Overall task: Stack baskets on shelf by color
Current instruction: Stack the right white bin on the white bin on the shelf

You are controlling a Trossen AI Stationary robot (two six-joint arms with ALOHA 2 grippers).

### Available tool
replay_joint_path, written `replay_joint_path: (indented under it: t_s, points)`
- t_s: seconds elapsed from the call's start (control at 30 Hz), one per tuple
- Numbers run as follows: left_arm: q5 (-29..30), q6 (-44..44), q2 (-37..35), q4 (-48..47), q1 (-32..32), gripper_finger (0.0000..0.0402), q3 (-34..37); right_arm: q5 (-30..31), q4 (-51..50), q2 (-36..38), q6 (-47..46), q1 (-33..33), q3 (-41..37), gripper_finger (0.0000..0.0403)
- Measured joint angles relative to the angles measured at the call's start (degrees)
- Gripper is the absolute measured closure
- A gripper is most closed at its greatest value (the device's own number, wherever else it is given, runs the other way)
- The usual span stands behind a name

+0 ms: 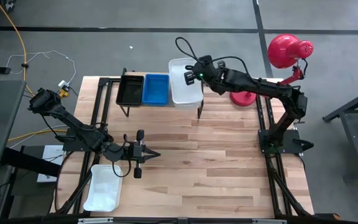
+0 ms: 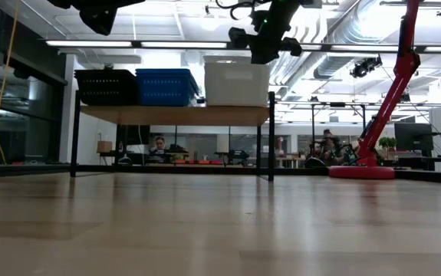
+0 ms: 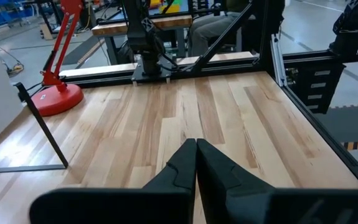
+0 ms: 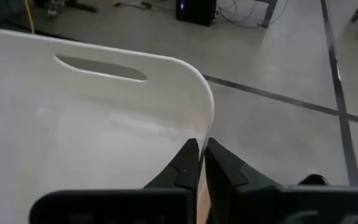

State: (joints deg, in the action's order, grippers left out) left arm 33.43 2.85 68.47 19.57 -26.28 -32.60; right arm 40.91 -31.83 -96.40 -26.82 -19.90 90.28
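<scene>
On the shelf (image 2: 174, 115) at the table's far side stand a black basket (image 1: 130, 89), a blue basket (image 1: 155, 88) and two stacked white baskets (image 1: 185, 93), side by side on their bottoms. My right gripper (image 1: 190, 76) is at the upper white basket's far right part and shut on its rim; the low view shows it (image 2: 264, 55) just above that basket (image 2: 235, 83). A third white basket (image 1: 104, 188) lies at the table's near left corner. My left gripper (image 1: 157, 154) hovers shut over bare tabletop, right of that basket. My right gripper pinches the upper white basket's right wall at its rim (image 4: 208, 132), near the far right corner, one finger (image 4: 182, 163) inside and one outside. The fingers slant down from above and from the right. The basket sits on another white basket, which stands on the shelf.
A red lamp (image 1: 284, 53) stands at the table's far right corner, right of the shelf. The shelf's thin black legs (image 1: 198, 112) stand on the tabletop. Bare wood (image 1: 216, 168) spreads over the table's middle and right. Black frame rails run along the table's sides.
</scene>
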Motion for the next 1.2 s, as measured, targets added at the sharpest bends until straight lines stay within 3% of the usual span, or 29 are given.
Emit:
replay_joint_path:
  t_s: [0.33,0.63,0.9,1.2]
  points:
    - [0.0,0.0,0.0,0.0,0.0,0.0401,0.0,-0.5,5.4,0.6,3.6,0.0,0.8,0.0402]
    - [0.0,0.0,0.0,-0.1,0.0,0.0402,0.0,-0.8,-3.5,0.9,6.2,0.0,13.1,0.0403]
    - [0.0,0.1,0.0,0.0,0.0,0.0402,0.0,-7.1,-20.7,1.0,0.4,-1.1,25.5,0.0403]
    - [0.0,0.1,0.0,0.0,0.0,0.0401,0.0,-16.5,-22.2,-0.3,-7.3,-4.6,24.8,0.0403]
